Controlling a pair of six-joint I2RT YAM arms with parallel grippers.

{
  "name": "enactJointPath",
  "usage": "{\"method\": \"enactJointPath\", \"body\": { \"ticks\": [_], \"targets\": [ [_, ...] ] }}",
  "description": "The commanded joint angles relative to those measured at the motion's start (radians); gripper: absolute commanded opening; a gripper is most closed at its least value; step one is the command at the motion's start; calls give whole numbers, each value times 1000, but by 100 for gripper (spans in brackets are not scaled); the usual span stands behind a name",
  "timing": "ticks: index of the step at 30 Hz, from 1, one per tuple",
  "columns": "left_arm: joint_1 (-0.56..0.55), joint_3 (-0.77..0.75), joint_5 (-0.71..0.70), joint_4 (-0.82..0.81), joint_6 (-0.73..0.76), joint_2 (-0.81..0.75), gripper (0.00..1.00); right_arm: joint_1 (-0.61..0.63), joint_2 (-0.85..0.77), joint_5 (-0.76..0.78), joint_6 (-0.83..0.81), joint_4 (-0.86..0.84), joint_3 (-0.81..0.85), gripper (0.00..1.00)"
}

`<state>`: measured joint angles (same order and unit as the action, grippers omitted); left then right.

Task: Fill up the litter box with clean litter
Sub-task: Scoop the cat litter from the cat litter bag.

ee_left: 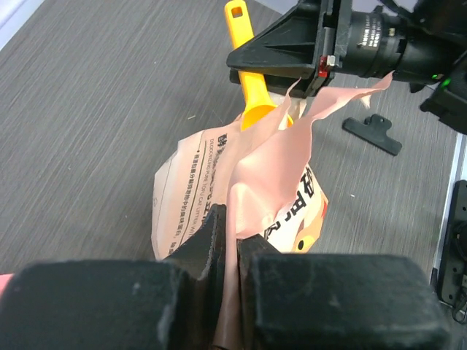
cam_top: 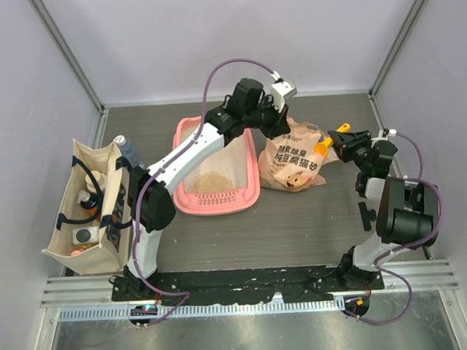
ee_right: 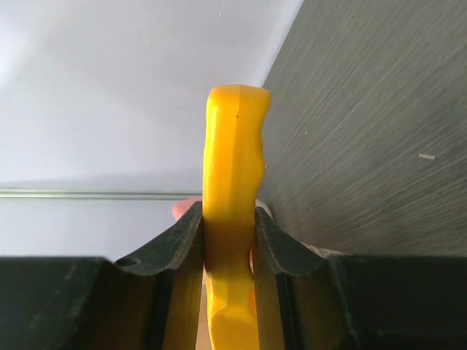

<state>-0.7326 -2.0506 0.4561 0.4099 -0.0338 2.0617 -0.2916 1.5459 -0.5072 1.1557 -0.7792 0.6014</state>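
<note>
Left pincer [ee_left: 232, 235] pinching bag [ee_left: 271, 166], right pincer [ee_right: 228, 216] gripping scoop [ee_right: 233, 146], litter box [cam_top: 254, 183] lengthwise near-to-far

**Left arm** [cam_top: 188, 150]: extends from its near-left base diagonally toward the far centre, with the wrist turned right. **Left claw** [ee_left: 230, 237]: pinched tight on the edge of the bag [ee_left: 266, 164], fingers almost meeting. **Right arm** [cam_top: 404, 215]: folded at near right, elbow raised, forearm angled far and left. **Right claw** [ee_right: 230, 226]: clamped on the scoop [ee_right: 232, 146] by its handle, which stands between the fingers.
</note>
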Motion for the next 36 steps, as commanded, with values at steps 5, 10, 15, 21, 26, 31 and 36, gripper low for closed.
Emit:
{"method": "enactJointPath", "body": {
  "ticks": [5, 10, 15, 21, 26, 31, 36],
  "targets": [
    [21, -108, 3, 46, 101, -87, 0, -76, 120, -80, 254, -239, -68, 1],
    [21, -102, -11, 35, 109, -95, 0, -139, 97, -99, 282, -184, 18, 1],
    [18, -92, 4, 17, 103, -112, 0, -156, 57, -86, 295, -98, 106, 1],
    [19, -69, 18, 7, 101, -141, 0, -170, 17, -93, 285, 7, 153, 1],
    [19, -52, 13, 1, 103, -163, 0, -182, 2, -102, 283, 60, 153, 1],
    [19, -33, 4, -2, 115, -183, 0, -205, -35, -105, 286, 138, 207, 1],
    [21, -20, 6, -11, 129, -193, 0, -251, -43, -106, 273, 237, 348, 1]
  ]
}}
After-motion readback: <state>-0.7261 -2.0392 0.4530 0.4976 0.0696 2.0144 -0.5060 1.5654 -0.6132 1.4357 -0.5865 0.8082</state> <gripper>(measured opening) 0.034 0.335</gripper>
